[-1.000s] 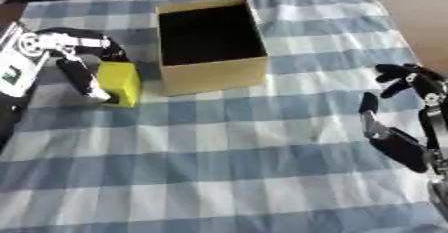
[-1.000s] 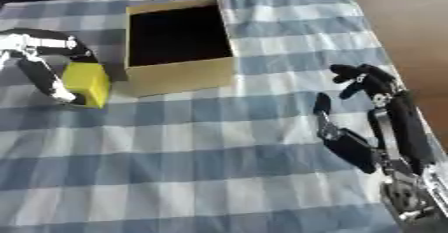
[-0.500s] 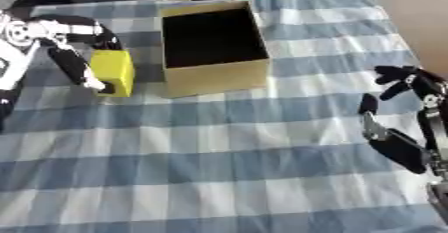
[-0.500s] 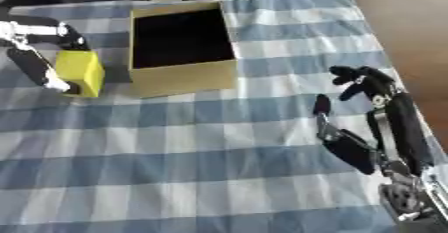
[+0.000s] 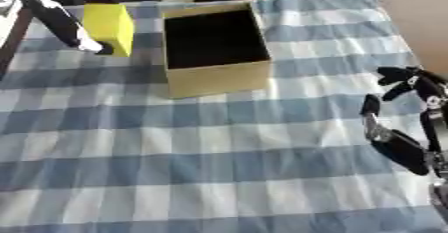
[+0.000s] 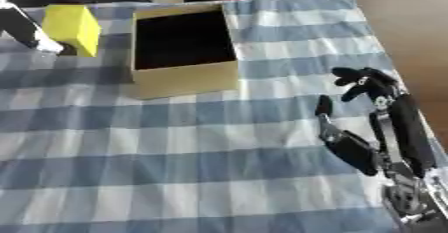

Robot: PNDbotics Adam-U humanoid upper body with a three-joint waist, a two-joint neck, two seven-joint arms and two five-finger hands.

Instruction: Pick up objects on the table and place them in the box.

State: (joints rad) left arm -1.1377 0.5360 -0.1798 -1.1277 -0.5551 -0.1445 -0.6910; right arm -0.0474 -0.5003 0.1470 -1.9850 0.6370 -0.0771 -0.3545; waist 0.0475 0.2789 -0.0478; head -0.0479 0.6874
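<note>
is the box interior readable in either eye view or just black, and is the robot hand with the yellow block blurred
Left eye view: the box interior is flat black, nothing readable inside; the left robot hand holding the yellow block is soft and smeared. Right eye view: same black interior; that hand is cut by the frame edge, while the right robot hand shows more clearly.

— Where's your left hand (image 5: 61, 24)?
— Raised at the upper left, its fingers clamped on something yellow.
— And your right hand (image 6: 372, 122)?
— Idle at the lower right, fingers relaxed and pointing left, holding nothing.
</note>
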